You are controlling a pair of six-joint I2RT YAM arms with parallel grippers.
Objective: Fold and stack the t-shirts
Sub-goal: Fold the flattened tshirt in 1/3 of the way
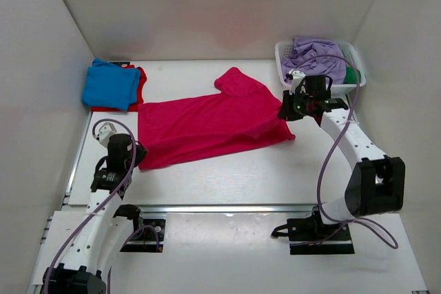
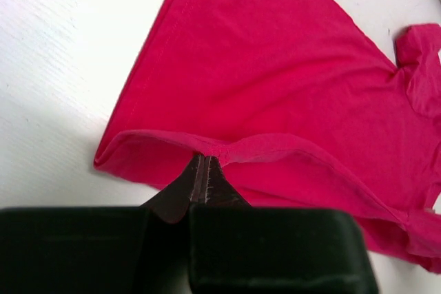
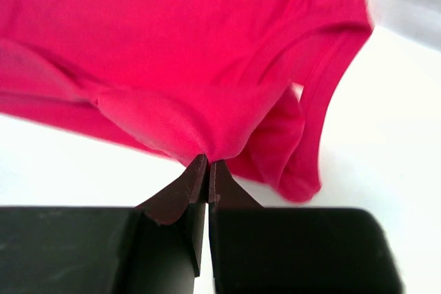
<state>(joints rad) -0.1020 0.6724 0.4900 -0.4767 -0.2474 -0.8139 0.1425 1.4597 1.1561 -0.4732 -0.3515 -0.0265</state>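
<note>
Crimson-pink t-shirt [image 1: 207, 125] flat mid-table; bare table [image 1: 241, 177] strip along near edge. Left gripper [image 2: 204, 163] clamped on hem, right gripper [image 3: 208, 166] clamped on opposite edge. Basket [image 1: 281, 56], far right: lavender t-shirt [image 1: 313, 53], green t-shirt [image 1: 351, 75].

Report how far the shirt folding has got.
Done: the blue shirt lies folded atop the red shirt. In hand: the left gripper and right gripper pinch the crimson-pink shirt, spread out unfolded. Left: the lavender shirt and green shirt in the basket.

Five t-shirts: crimson-pink t-shirt [image 1: 207, 125], blue [image 1: 110, 86], red [image 1: 140, 84], lavender [image 1: 313, 56], green [image 1: 352, 75]. One basket [image 1: 282, 60]. Two tools: left tool [image 2: 204, 163], right tool [image 3: 208, 163].
</note>
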